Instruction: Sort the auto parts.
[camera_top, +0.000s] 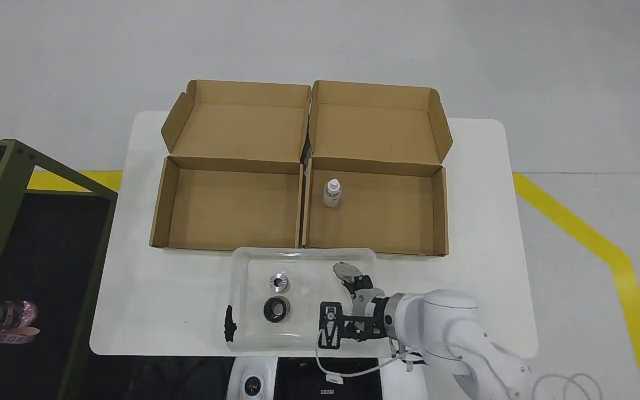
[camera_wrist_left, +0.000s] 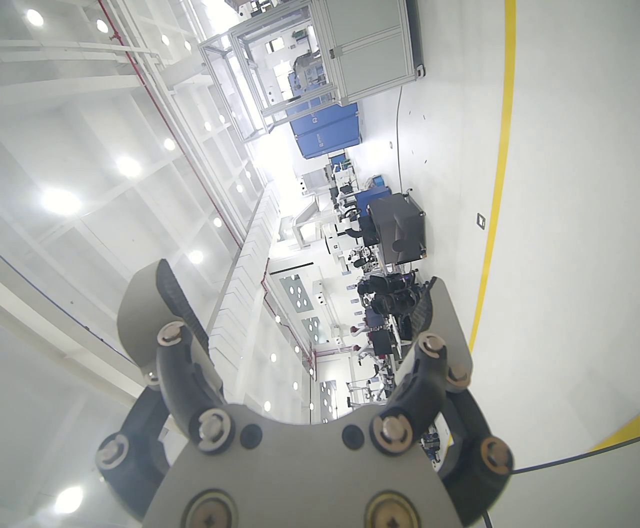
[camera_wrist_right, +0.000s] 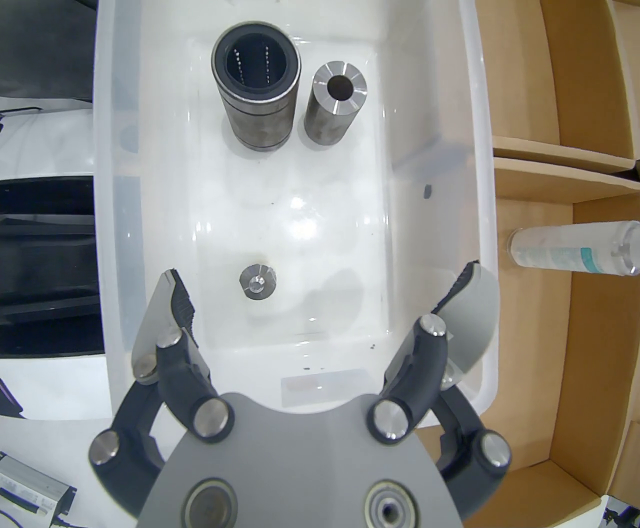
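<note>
Clear tray (camera_wrist_right: 102, 200), steel sleeve (camera_wrist_right: 334, 102) inside, right tool (camera_wrist_right: 320, 280) spread above

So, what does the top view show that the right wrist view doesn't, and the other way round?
Top view adds: the open lids of the two cardboard boxes, and the yellow floor tape.
Right wrist view adds: a small slotted metal part on the floor of the clear tray, and the ball rows inside the large dark cylinder.
Both share: the tray, that cylinder, the steel sleeve beside it, the bottle in one box, and the open right gripper over the tray.
</note>
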